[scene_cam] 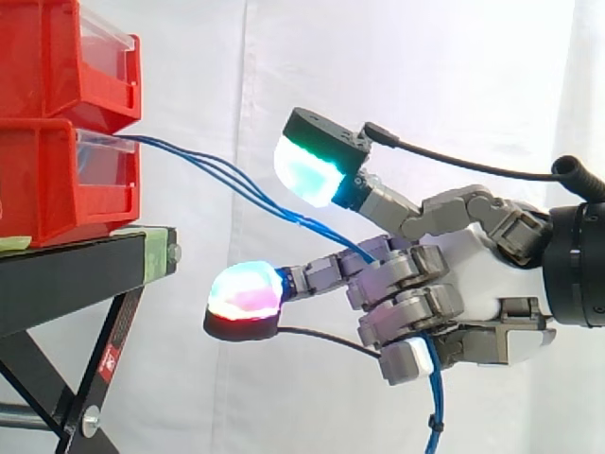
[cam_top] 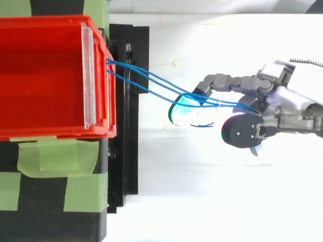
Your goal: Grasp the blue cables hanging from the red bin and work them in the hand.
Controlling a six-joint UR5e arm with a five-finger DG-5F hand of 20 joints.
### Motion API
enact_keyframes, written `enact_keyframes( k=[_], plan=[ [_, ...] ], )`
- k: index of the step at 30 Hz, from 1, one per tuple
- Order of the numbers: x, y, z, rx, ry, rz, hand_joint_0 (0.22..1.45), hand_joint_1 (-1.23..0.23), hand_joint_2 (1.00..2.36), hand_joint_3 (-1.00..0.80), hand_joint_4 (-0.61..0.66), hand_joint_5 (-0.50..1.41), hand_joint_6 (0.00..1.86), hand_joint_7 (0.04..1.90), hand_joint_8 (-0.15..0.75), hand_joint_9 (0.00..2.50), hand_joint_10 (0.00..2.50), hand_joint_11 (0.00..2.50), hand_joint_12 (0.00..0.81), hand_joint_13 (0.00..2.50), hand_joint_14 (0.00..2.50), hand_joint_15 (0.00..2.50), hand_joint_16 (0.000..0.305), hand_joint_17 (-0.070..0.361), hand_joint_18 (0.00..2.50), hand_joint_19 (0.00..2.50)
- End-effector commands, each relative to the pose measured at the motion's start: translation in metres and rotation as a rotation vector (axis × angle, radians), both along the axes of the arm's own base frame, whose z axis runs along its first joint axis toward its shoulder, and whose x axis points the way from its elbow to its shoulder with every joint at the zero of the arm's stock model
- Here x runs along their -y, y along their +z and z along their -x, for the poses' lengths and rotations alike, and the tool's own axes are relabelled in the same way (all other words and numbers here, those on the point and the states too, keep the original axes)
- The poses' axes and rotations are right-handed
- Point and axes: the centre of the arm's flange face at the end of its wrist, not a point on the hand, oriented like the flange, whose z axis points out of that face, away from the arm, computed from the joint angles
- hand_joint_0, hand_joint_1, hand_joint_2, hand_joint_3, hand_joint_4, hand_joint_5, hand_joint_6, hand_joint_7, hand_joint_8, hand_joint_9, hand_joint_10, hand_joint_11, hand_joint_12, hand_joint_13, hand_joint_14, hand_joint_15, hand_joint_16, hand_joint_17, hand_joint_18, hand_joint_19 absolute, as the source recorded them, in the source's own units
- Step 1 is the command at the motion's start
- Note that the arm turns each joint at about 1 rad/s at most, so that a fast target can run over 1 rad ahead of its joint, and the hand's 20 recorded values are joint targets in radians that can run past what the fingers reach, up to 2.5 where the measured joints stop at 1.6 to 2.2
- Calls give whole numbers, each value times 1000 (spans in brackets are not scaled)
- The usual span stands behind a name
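Gripping the blue cables (scene_cam: 248,186), the hand (scene_cam: 473,265) comes in from the right with its lower fingers curled tight round them against the palm.

Side view:
- The cables leave the front of the lower red bin (scene_cam: 47,180) and slope down and right into the curled fingers.
- They come out again under the hand and hang straight down past the frame's bottom edge.
- Two digits stand straight, clear of the cables. One is raised, with a green-cyan pad (scene_cam: 307,170) above the cable run. The other points left, with a magenta-red pad (scene_cam: 248,291) below it.
- The bins sit stacked on the black stand (scene_cam: 66,274), with the white curtain (scene_cam: 425,76) behind.

Top view:
- The cables (cam_top: 136,69) show as separate strands fanning out from the bin's clear front lip, then drawing together toward the hand (cam_top: 287,98).
- They pass over the cyan-glowing pad (cam_top: 184,108).
- The red bin (cam_top: 50,132) is open-topped.
- Green tape (cam_top: 55,156) is stuck across the stand beside it.
- The hanging tail below the hand is hidden from this angle.
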Motion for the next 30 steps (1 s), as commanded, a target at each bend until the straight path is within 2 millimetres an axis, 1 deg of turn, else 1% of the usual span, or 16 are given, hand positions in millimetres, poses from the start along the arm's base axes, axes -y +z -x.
enact_keyframes(
  k=[1,4,6,10,11,12,17,23,24,26,30],
  plan=[
    [2,-1,1,-12,-3,5,773,-587,1002,-945,173,257,10,1181,430,1603,2500,2500,727,1909,2500,1975,224,168,2202,725],
    [-2,-2,3,-38,15,14,773,-587,1002,-947,179,258,10,1189,430,1603,2500,2500,727,1909,2500,1975,224,168,2202,725],
    [-5,6,-4,-27,27,16,774,-588,1002,-946,174,261,10,1200,430,1603,2500,2500,727,1909,2500,1975,224,168,2202,725],
    [-6,14,-10,-44,49,30,776,-590,1002,-943,159,272,9,1230,430,1603,2500,2500,727,1909,2500,1975,224,168,2202,725],
    [-5,25,-16,-77,72,40,779,-590,1002,-945,161,275,9,1231,430,1603,2500,2500,727,1909,2500,1975,224,168,2202,725],
    [-5,29,-19,-92,78,41,783,-591,1002,-942,153,278,8,1246,430,1603,2500,2500,727,1909,2500,1975,224,168,2202,725],
    [-1,46,-24,-157,88,50,792,-592,1003,-925,163,298,6,1267,430,1603,2500,2500,727,1909,2500,1975,224,168,2202,725],
    [4,53,-19,-218,83,66,812,-590,1004,-900,148,321,3,1329,430,1603,2500,2500,727,1909,2500,1975,224,168,2202,725],
    [4,61,-18,-205,84,66,817,-589,1004,-895,149,327,2,1341,430,1603,2500,2500,727,1909,2500,1975,224,168,2202,725],
    [4,64,-17,-198,84,64,823,-588,1004,-893,151,326,2,1347,430,1603,2500,2500,727,1909,2500,1975,224,168,2202,725],
    [7,78,-14,-180,81,59,825,-588,1005,-886,151,326,1,1353,430,1603,2500,2500,727,1909,2500,1975,224,168,2202,725]
  ],
)
